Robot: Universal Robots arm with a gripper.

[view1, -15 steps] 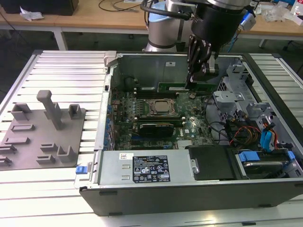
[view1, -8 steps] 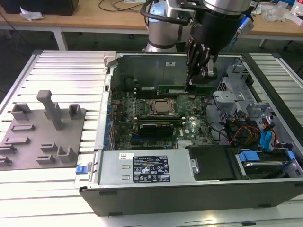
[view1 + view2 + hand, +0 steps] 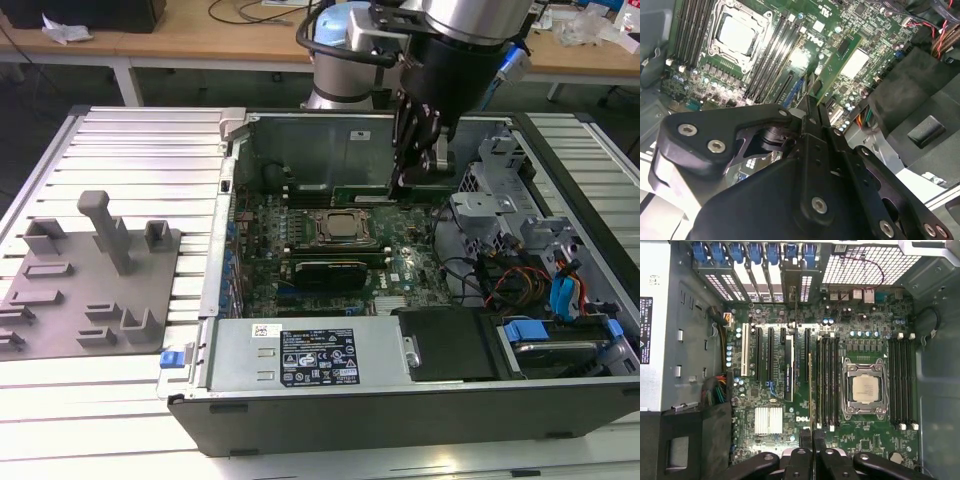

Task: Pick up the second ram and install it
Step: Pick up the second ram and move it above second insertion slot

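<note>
I am gripping the second ram [image 3: 840,65] firmly in my gripper [image 3: 811,102], hovering it over the motherboard [image 3: 775,450] by the black memory slots [image 3: 826,385] beside the CPU socket [image 3: 863,389]: pickup complete, seating outstanding.

Both wrist views above motherboard [image 3: 870,442] [image 3: 875,30]

Exterior view: tray [image 3: 95,290] on table [image 3: 130,150], at 9 o'clock of case [image 3: 400,410]. In case: socket [image 3: 345,228] mid-board; supply [image 3: 310,355] at its 6 o'clock; drives [image 3: 560,340] at 4 o'clock; gripper [image 3: 408,183] at 2 o'clock, ram [image 3: 840,65] between its fingers.
</note>
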